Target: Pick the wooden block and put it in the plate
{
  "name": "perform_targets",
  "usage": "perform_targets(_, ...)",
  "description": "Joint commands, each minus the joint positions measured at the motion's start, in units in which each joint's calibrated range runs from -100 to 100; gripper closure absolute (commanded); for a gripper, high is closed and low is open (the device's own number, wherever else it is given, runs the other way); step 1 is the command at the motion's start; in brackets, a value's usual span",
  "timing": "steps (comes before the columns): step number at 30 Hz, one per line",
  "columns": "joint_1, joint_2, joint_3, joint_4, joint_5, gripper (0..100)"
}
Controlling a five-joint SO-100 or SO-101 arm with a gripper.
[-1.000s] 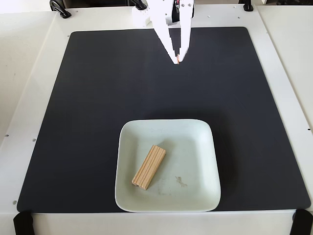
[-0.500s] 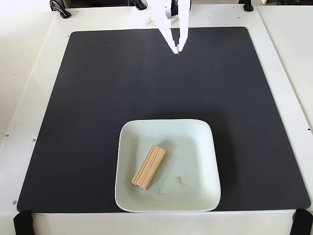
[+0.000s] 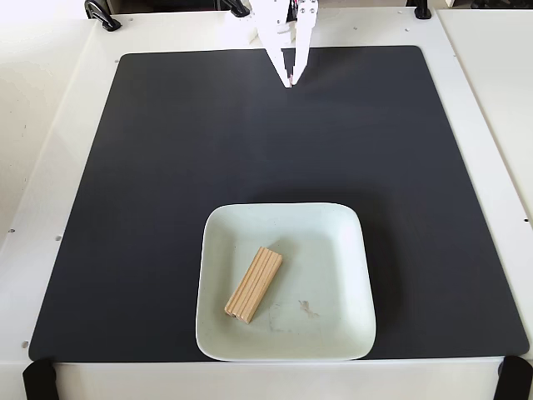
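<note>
The wooden block (image 3: 253, 284), a light-tan bar with lengthwise grain, lies diagonally inside the plate (image 3: 350, 250), left of its middle. The plate is a pale mint square with rounded corners and a small brownish smudge inside, resting on the near part of the black mat. My white gripper (image 3: 289, 82) hangs at the far edge of the mat, far from the plate, its two fingers brought together at the tips with nothing between them.
A large black mat (image 3: 150, 167) covers most of the white table (image 3: 50, 125). Black clamps sit at the near corners (image 3: 37, 379) and at the far edge (image 3: 102, 14).
The gripper has drawn back toward the far edge of the mat and its fingers have closed together. The block and plate have not moved.
</note>
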Motion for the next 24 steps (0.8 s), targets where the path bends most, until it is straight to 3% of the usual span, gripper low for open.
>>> perform_targets(1,0.03,-0.43,0.34,3.92,0.31,99)
perform_targets(24,-1.09,-0.18,0.25,7.10,0.04,99)
